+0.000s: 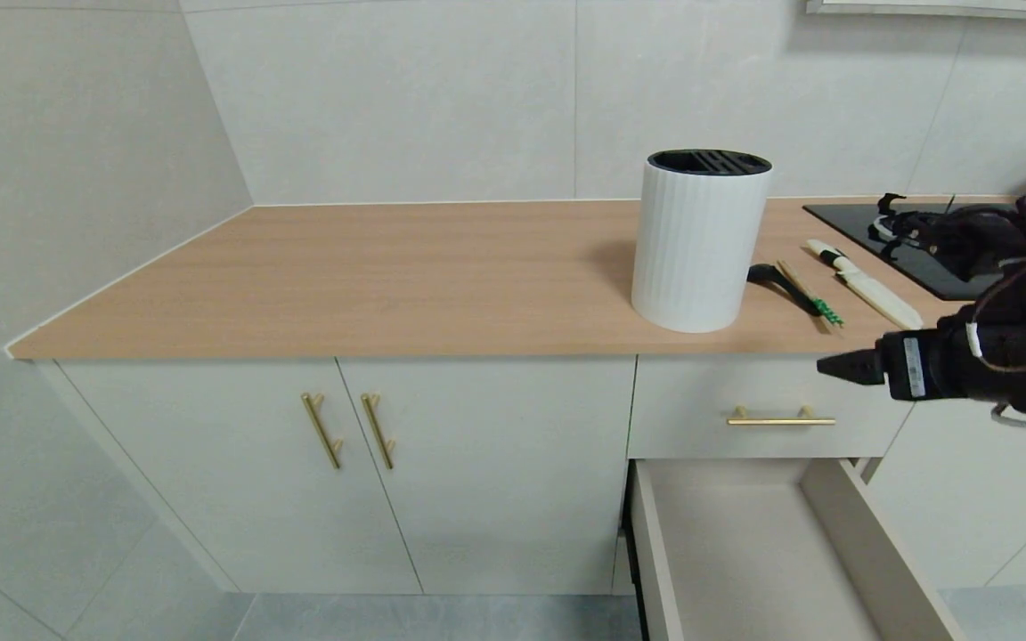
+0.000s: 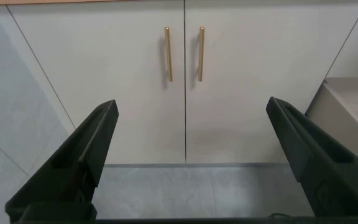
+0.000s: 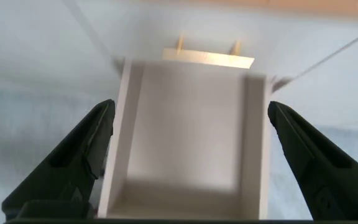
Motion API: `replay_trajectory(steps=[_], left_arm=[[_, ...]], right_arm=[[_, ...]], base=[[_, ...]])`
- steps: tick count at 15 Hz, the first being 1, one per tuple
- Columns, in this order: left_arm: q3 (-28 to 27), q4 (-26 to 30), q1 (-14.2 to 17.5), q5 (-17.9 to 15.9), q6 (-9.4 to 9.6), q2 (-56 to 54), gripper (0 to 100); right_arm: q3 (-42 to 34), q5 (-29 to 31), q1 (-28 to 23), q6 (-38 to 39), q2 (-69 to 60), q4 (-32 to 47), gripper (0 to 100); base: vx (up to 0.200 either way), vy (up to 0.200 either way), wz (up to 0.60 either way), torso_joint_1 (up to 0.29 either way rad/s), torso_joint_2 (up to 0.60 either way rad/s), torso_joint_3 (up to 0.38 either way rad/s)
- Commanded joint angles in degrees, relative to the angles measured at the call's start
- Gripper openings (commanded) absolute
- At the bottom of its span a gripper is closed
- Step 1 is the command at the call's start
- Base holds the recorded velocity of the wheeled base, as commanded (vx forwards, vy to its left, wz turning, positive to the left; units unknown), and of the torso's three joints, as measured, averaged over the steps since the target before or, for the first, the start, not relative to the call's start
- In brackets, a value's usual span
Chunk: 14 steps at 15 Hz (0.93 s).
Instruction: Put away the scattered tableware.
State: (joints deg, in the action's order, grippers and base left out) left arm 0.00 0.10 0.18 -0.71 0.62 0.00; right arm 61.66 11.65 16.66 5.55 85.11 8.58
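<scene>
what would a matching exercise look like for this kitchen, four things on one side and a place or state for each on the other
Things
1. white holder
2. lower drawer
3. white knife
4. cupboard doors

Places or states
a. pulled open, nothing seen inside
b. shut, each with a gold handle
c. lying flat on the counter beside the black hob
d. standing upright on the counter

Pairs: 1-d, 2-a, 3-c, 4-b
</scene>
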Motion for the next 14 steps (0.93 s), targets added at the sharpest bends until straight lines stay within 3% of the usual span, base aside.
replay_trajectory(steps=[1,5,8,14], left_arm=[[0.0,0.0,0.0,0.0,-0.01,0.0,100],[0.0,0.0,0.0,0.0,-0.01,0.0,100],[0.0,0.0,0.0,0.0,-0.01,0.0,100],[0.0,0.0,0.0,0.0,-0.01,0.0,100]], right_arm=[[12.0,0.6,-3.3,0.0,10.0,2.5,100],[14.5,0.6,-4.8,0.1,17.4,0.0,100],[13.4,4.0,-7.7,0.1,22.3,-11.7,100],[14.0,4.0,-8.7,0.2,23.7,-12.4,100]], base=[[0.000,0.000,0.00,0.000,0.00,0.000],[0.000,0.000,0.00,0.000,0.00,0.000],[0.000,0.000,0.00,0.000,0.00,0.000],[0.000,0.000,0.00,0.000,0.00,0.000]])
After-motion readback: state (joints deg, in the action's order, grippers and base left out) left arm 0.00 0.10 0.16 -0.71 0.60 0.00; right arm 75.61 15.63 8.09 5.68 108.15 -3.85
